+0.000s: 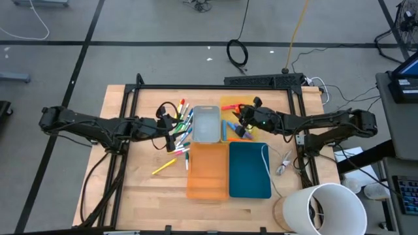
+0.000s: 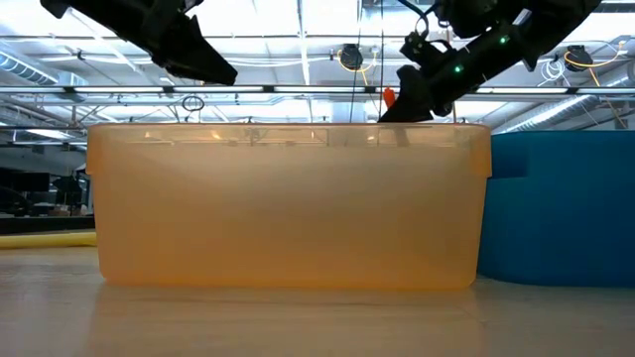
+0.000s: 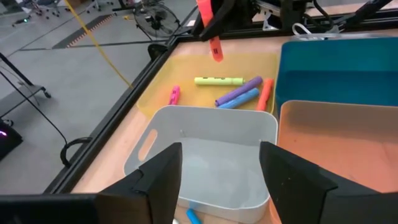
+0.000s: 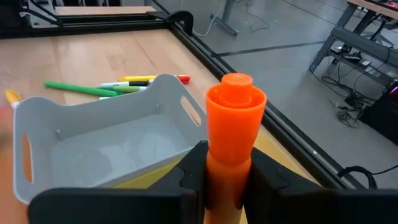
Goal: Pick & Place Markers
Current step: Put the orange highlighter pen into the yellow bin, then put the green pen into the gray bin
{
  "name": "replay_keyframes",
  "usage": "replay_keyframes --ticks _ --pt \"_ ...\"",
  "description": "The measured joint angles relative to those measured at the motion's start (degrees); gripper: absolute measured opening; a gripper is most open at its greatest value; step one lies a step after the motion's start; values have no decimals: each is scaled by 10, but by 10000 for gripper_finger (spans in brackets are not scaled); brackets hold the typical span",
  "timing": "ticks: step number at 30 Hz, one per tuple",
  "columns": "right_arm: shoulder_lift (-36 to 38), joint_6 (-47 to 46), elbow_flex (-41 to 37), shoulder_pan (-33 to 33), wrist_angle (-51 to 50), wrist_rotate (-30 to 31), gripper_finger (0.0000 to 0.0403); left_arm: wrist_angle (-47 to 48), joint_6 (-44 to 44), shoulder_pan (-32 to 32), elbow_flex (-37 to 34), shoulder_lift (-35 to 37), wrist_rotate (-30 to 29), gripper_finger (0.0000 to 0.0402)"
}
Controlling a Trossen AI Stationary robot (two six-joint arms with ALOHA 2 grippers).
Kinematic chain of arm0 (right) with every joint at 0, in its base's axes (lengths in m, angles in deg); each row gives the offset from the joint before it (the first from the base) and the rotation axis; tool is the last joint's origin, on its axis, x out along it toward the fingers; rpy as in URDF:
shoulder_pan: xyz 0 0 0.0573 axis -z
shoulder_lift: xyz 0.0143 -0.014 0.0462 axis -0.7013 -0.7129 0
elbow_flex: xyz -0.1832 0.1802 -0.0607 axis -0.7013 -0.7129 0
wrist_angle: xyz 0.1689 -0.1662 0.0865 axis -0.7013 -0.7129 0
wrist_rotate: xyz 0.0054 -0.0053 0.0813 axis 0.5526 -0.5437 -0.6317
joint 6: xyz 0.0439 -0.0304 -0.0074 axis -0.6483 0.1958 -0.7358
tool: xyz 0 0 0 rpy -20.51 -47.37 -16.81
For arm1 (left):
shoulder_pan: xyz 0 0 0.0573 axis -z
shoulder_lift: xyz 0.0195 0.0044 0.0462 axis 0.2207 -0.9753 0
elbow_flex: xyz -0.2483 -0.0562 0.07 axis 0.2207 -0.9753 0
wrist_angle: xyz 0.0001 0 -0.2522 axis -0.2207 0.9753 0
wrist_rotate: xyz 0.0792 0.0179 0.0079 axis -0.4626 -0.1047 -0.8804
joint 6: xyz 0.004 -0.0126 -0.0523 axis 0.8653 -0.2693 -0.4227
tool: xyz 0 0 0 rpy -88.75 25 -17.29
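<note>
Grey workshop floor with trailing cables surrounds a wooden table where four trays sit in a block: a white tray, a yellow tray, an orange tray and a blue tray. Two dark arms reach in from either side.

Loose markers lie scattered just under and beside the left gripper, against the white tray's outer wall; roughly ten, too tangled to count surely. One yellow marker lies apart, nearer the table's front edge. From the left wrist camera the left gripper's fingers stand apart with nothing between them, hovering at the white tray's near rim; a bit of a blue marker shows at the picture's edge, mostly cut off.

Beyond that gripper, the yellow tray holds five markers that I can make out: pink, yellow-green, purple, blue and orange. The white, orange and blue trays look bare inside.

The right gripper hangs above the yellow tray, pinching an orange marker upright between its fingers; the marker's lower end sticks out below them. At table height the orange tray blocks nearly everything, and only both arms' upper parts show over its rim.

A white cord runs along the blue tray's right side, and a white bucket stands at the table's corner.
</note>
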Motion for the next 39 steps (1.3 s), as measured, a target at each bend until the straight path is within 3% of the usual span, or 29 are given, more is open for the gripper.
replay_keyframes --ticks 26,35,39 --pt "0 2 0 1 13 0 84 0 -3 0 0 0 1 212" --pt "0 -9 0 1 16 1 121 3 -10 0 0 0 2 212" --pt "0 -8 0 1 17 1 142 59 -55 0 0 0 2 212"
